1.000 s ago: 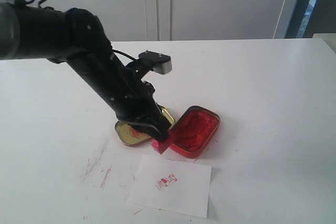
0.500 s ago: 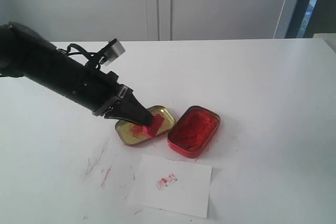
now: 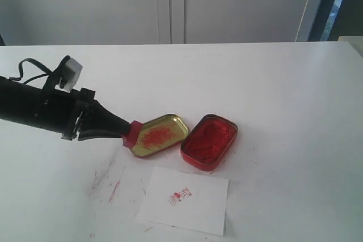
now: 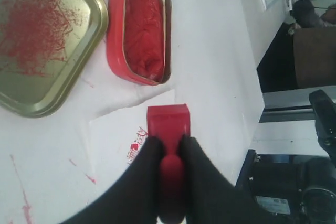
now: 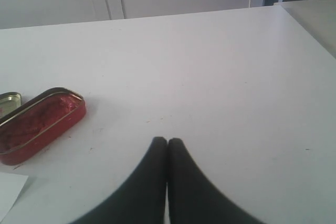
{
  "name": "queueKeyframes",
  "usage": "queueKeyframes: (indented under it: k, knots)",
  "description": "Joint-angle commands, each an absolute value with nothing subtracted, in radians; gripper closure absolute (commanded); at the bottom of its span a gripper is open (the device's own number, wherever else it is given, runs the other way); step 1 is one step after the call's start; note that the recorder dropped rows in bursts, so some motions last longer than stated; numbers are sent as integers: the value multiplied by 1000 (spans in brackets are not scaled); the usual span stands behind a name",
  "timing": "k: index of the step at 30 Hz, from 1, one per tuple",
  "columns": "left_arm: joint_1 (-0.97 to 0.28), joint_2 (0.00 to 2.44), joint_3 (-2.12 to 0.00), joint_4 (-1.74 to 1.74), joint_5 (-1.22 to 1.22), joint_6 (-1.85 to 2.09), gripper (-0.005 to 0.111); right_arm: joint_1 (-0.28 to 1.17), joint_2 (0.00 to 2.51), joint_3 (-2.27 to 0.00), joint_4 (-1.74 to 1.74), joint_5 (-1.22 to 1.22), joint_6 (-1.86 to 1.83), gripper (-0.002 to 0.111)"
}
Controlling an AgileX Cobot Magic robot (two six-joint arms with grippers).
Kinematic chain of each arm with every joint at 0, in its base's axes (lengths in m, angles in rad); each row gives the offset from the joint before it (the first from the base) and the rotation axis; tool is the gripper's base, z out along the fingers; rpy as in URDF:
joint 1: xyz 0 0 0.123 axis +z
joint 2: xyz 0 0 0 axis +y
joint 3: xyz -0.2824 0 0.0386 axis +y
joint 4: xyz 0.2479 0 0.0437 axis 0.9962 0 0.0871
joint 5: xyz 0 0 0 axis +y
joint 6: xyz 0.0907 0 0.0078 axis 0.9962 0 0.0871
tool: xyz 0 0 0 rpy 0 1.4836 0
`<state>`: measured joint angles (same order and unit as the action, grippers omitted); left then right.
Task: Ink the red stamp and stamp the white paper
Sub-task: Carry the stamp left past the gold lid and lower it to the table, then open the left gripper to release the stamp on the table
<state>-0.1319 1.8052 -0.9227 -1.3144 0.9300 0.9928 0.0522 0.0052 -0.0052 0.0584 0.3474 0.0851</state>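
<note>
The small red stamp [image 3: 133, 132] is clamped sideways in my left gripper [image 3: 123, 130], just off the left end of the gold lid. In the left wrist view the black fingers [image 4: 148, 153] squeeze the stamp [image 4: 168, 123] at its neck, with its base pointing away. My left gripper [image 4: 167, 148] is shut on it. The white paper [image 3: 187, 199] lies near the table's front edge and carries a red print [image 3: 180, 196]; it also shows beneath the stamp as paper [image 4: 118, 137]. My right gripper [image 5: 167, 141] is shut and empty over bare table, and does not appear in the exterior view.
The gold lid [image 3: 160, 134] with red smears sits beside the red oval ink tin [image 3: 209, 141], both behind the paper. Red scribbles [image 3: 113, 188] mark the tabletop left of the paper. The ink tin [image 5: 37, 121] also appears in the right wrist view.
My left arm swung back to the left, carrying the stamp from the ink tin's near edge, over the gold lid, to the lid's left end.
</note>
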Motion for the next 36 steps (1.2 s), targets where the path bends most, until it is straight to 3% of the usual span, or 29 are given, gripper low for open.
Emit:
queueKeyframes:
  k: [1,9,21,22,26,28,36]
  knots:
    - [-80,1774,-850,-1358,955,1029,107,49,0,0,52,341,86,108]
    - [-47,1674,-724,-1341,706,1025,107,49,0,0,52,341,86,108]
    - [-47,1688,-688,-1353,561,1006,106,49,0,0,52,341,86,108]
    - [-47,1692,-688,-1353,546,1004,104,49,0,0,52,341,86,108]
    - [-47,1698,-688,-1353,482,1004,69,49,0,0,52,341,86,108]
    - [-47,1698,-688,-1353,462,1004,61,49,0,0,52,341,86,108]
    - [2,1698,-688,-1314,421,978,54,49,0,0,52,341,86,108]
